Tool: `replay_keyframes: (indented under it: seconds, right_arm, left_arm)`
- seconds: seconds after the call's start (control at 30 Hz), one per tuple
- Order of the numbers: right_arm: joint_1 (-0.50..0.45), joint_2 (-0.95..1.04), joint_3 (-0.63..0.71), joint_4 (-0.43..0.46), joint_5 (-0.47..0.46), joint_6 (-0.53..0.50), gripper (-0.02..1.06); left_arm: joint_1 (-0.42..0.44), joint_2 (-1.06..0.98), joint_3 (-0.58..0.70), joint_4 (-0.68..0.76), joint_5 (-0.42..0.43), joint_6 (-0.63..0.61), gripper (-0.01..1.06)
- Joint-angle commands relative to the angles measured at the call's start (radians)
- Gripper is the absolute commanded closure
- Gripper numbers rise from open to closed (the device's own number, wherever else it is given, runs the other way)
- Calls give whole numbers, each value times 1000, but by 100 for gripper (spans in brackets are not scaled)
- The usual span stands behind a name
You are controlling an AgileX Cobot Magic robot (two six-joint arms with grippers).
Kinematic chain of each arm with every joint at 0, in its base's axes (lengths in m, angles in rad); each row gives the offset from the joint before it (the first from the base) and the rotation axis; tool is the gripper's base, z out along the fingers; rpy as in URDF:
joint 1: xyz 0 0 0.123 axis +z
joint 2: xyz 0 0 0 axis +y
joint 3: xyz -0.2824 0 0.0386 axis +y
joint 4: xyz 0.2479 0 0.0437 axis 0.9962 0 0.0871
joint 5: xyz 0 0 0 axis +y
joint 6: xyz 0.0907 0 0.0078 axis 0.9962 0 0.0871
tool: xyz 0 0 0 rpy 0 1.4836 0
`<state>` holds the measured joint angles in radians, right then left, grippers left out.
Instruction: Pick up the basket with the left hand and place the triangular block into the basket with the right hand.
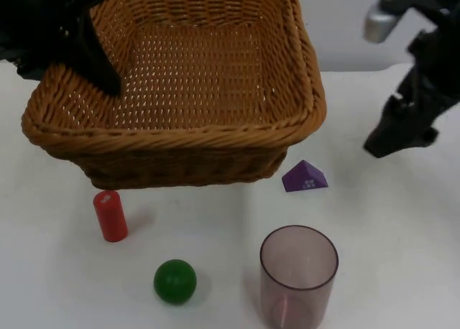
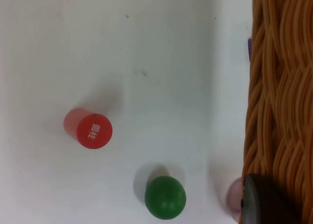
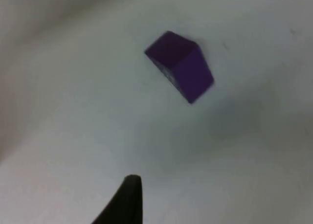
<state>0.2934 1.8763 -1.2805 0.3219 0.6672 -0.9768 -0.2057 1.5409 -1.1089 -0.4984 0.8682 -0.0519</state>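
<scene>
White table [image 1: 402,271], grey partition wall behind. Left end effector [image 1: 100,70] pinches the left rim of the woven brown wicker basket [image 1: 215,92], basket lifted off the table. Purple triangular block [image 1: 305,177] lies on the table just beside the basket's right front corner. Right end effector [image 1: 392,138] hovers near the block, right of it; can't tell its finger state. Red cylinder [image 1: 110,215], green ball [image 1: 175,281], translucent purple cup [image 1: 298,275] sit in front.

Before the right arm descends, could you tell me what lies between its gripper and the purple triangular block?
Only bare table, per the top view, separates the right gripper from the triangular block.
</scene>
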Motion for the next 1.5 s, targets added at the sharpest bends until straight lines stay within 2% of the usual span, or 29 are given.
replay_keyframes:
  seconds: [0.0, 0.17, 0.33, 0.43, 0.8, 0.97, 1.23, 1.27, 1.33, 1.37, 1.4, 1.47]
  right_arm:
    - [19, 53, -61, 2, 52, -46, 0]
    - [51, 175, -197, 2, 105, -113, 0]
    - [69, 249, -259, 17, 81, -187, 0]
    - [75, 282, -260, 111, 32, -314, 0]
    - [77, 399, -262, 140, -2, -348, 0]
    - [77, 427, -273, 217, -10, -400, 0]
    - [77, 441, -298, 232, -2, -381, 4]
    - [77, 441, -298, 225, 0, -366, 6]
    - [77, 441, -298, 179, 16, -319, 25]
    - [77, 441, -298, 170, 18, -313, 30]
    - [77, 441, -298, 170, 18, -313, 30]
    - [77, 441, -298, 150, 18, -276, 56]
  left_arm:
    - [-5, -14, -1, -30, -20, -3, 105]
    - [-5, -14, -1, -30, -20, -8, 105]
    - [-5, -14, -1, -34, -18, -19, 105]
    - [-5, -14, -1, -33, -21, -27, 105]
    - [-5, -14, -1, -33, -44, -51, 105]
    - [-5, -14, -1, -36, -40, -55, 105]
    - [-5, -14, -1, -38, -38, -58, 105]
    - [-5, -14, -1, -38, -36, -58, 105]
    - [-5, -14, -1, -40, -36, -61, 105]
    - [-5, -14, -1, -40, -36, -63, 105]
    - [-5, -14, -1, -40, -36, -63, 105]
    - [-5, -14, -1, -42, -36, -65, 105]
